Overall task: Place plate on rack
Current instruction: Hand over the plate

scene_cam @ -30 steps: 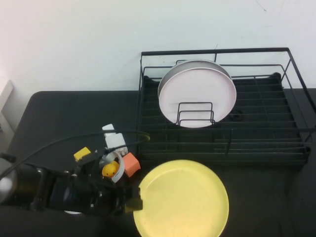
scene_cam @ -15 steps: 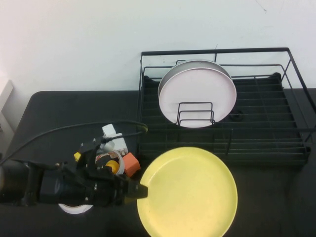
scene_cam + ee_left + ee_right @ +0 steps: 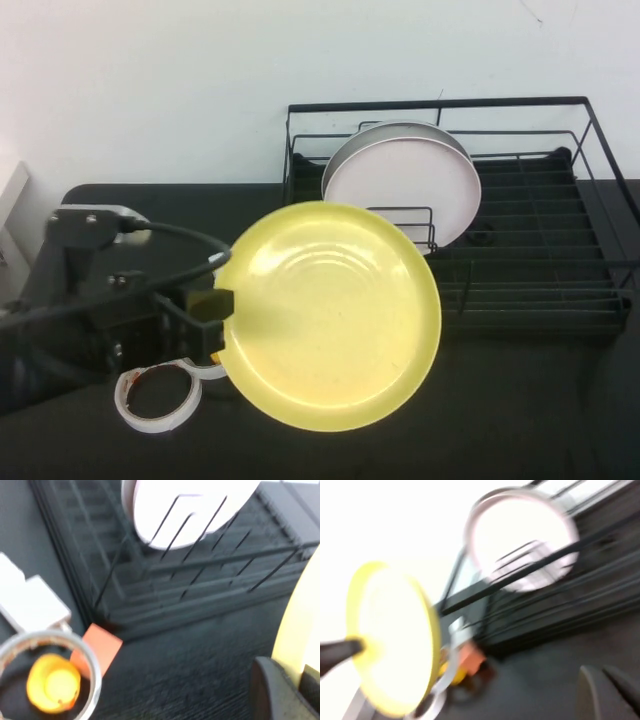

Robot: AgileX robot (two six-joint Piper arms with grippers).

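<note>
The black wire rack [image 3: 520, 250] stands at the back of the dark desk [image 3: 520, 400], a pale pink plate [image 3: 400, 190] propped upright inside. The round, glossy yellow plate [image 3: 330, 315] hangs tilted above the desk before the rack, the left gripper [image 3: 218, 318] pinching its rim. The right gripper [image 3: 607, 692] is raised above the desk; its fingers lie close together.

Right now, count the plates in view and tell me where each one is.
2. The yellow plate is held off the table by the left gripper, just in front of the rack. The pink plate stands upright in the rack. The right gripper hangs aside, empty.
</note>
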